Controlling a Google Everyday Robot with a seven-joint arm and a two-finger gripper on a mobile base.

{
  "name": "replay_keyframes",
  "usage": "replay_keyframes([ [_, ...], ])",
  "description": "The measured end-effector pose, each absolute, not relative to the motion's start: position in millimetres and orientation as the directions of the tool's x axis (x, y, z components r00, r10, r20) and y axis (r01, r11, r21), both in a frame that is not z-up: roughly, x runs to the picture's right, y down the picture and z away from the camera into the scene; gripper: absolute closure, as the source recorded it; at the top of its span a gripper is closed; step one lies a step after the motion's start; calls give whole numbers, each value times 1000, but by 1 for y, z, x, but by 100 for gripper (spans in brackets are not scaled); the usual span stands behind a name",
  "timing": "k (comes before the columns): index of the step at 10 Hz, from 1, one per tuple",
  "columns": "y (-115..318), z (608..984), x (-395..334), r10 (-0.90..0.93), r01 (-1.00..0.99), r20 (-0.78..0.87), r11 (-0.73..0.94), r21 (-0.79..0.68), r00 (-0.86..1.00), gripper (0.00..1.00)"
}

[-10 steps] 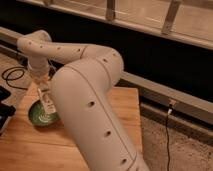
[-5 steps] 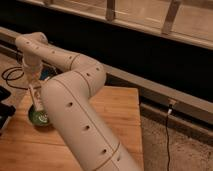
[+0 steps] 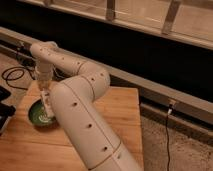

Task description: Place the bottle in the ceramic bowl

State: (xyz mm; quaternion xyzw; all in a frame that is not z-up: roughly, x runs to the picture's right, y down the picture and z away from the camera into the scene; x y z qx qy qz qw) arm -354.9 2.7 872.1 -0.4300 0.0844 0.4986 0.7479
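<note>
The green ceramic bowl (image 3: 36,116) sits at the left of the wooden table (image 3: 120,112). My white arm bends in from the lower middle and reaches back to it. The gripper (image 3: 46,99) hangs down at a slight tilt over the bowl's right half. A narrow pale thing, the bottle (image 3: 48,109), stands upright below the gripper with its lower end inside the bowl. The gripper looks shut on its top. The arm's big link covers the bowl's right rim.
A dark object (image 3: 5,112) lies at the table's left edge. Black cables (image 3: 15,75) coil on the floor at the left. Another cable (image 3: 167,135) hangs from the ledge at the right. A dark wall and a grey ledge (image 3: 150,85) run behind the table.
The gripper has come down towards the bowl with the bottle. The elbow and the big link have swung back, so more of the table shows.
</note>
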Motion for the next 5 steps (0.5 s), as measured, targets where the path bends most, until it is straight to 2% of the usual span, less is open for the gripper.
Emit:
replay_keyframes([
  [3,23,873,-352,548,-804,-626,161,-573,555,100],
  [5,23,868,-360,550,-783,-606,155,-602,575,100],
])
